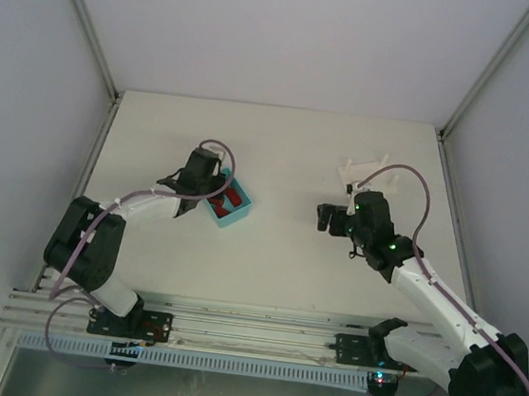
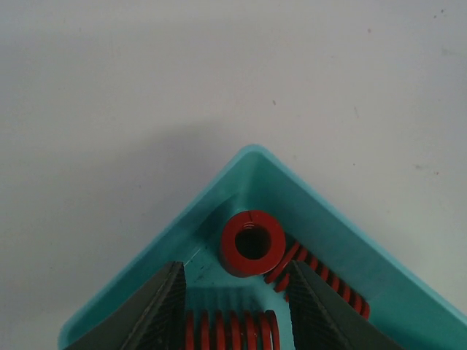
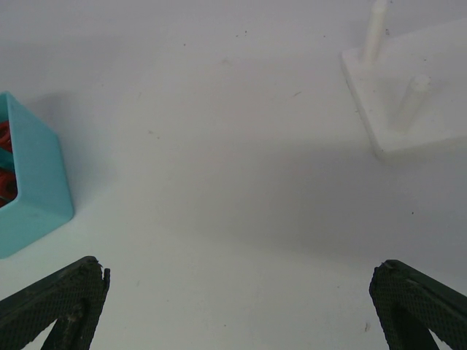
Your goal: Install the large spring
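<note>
Overhead and both wrist close-ups share the bin (image 1: 227, 216).

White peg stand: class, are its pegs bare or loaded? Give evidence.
Bare: the visible pegs on the white peg stand are uncovered; the red springs sit in the teal bin.

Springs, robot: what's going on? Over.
Left hand above bin, fingers not yet astride a red spring. Right hand open, empty. Peg base bare.
</note>
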